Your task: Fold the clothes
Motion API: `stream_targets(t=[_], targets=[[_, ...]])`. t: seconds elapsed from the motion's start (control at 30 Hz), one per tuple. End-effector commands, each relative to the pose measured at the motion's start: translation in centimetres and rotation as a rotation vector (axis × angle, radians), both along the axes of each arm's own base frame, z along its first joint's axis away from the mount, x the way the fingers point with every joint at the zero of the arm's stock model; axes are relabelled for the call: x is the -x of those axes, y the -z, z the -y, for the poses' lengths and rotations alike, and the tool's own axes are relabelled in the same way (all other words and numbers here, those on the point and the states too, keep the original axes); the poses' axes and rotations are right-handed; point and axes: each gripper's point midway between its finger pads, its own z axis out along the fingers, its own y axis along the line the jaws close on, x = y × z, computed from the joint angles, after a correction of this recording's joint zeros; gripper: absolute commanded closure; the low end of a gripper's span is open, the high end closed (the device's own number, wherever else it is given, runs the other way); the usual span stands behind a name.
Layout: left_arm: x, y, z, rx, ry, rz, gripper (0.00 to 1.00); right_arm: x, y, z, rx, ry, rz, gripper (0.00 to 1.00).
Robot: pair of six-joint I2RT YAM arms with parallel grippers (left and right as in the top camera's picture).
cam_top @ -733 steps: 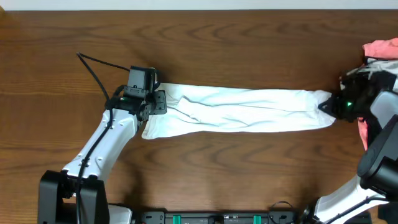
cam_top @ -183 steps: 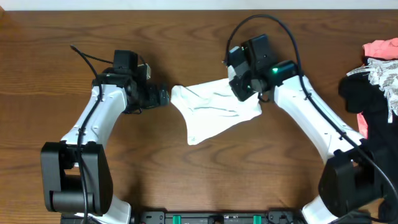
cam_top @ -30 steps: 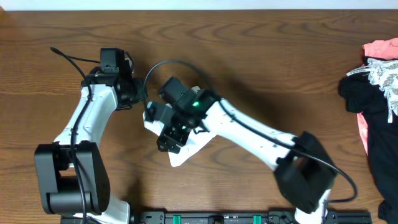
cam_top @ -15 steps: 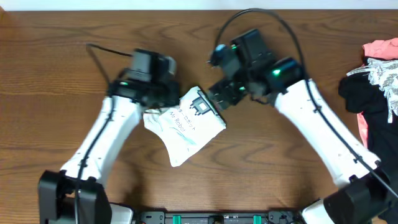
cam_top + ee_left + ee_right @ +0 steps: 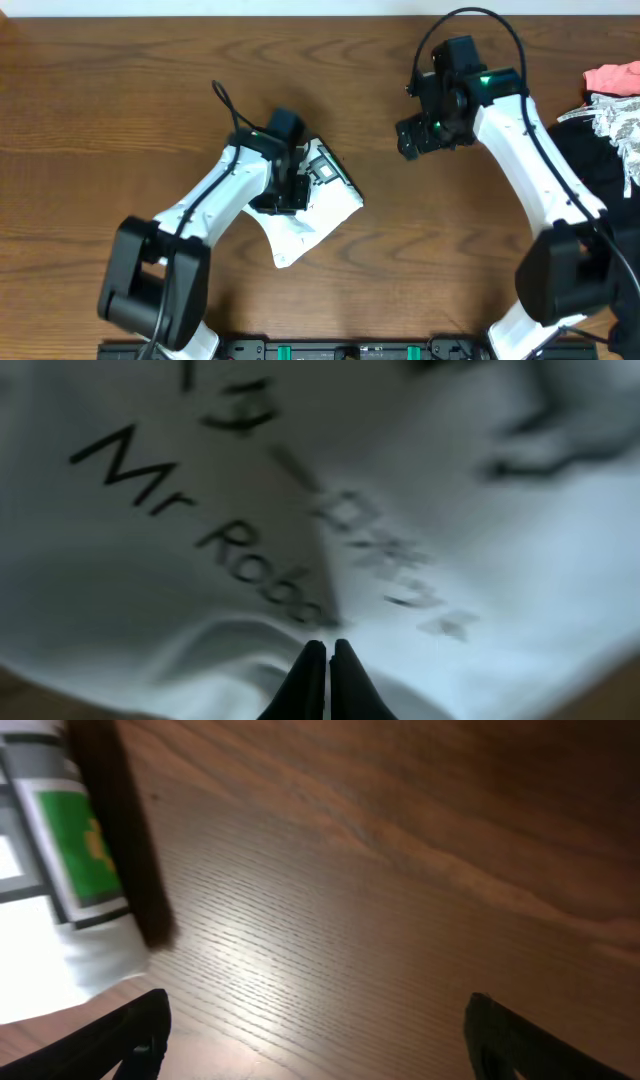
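Pressing its two fingers together into one thin point, the left gripper (image 5: 327, 665) is closed and is hanging directly over the white T-shirt (image 5: 315, 215). The tips are looking very close to the cloth, but I cannot tell if any cloth is caught between them. The cloth under this gripper is showing black printed letters, and the part "Mr Robo" is readable in the left wrist view.

The T-shirt is lying on the table (image 5: 100, 100) as a small folded bundle, a little left of the middle, with a narrow corner pointing toward the front edge. A small green label (image 5: 322, 172) is showing at its far right corner.

The right gripper (image 5: 315, 1045) is hanging over bare wood with its fingers wide apart and nothing between them, well apart from the T-shirt to its left. A pile of other clothes (image 5: 612, 110), pink, black and white, is lying at the right edge of the table.
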Motion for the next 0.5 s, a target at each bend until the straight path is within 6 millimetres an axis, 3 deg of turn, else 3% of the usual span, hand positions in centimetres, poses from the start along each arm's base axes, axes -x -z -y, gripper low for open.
stream_targets(t=[0.0, 0.2, 0.3, 0.47], targets=[[1.6, 2.8, -2.2, -0.118, -0.002, -0.071, 0.95, 0.1, 1.8, 0.5, 0.016, 0.028, -0.056, 0.09], [3.1, 4.8, -4.1, -0.212, -0.012, -0.12, 0.94, 0.1, 4.6, 0.6, 0.032, 0.03, -0.121, 0.07], [2.6, 5.0, -5.3, -0.279, -0.022, -0.089, 0.94, 0.3, 5.9, 0.7, 0.043, 0.031, -0.159, 0.07], [0.5, 3.2, -4.3, -0.246, -0.023, -0.018, 0.94, 0.3, 7.6, 1.2, 0.08, 0.035, -0.189, 0.07]])
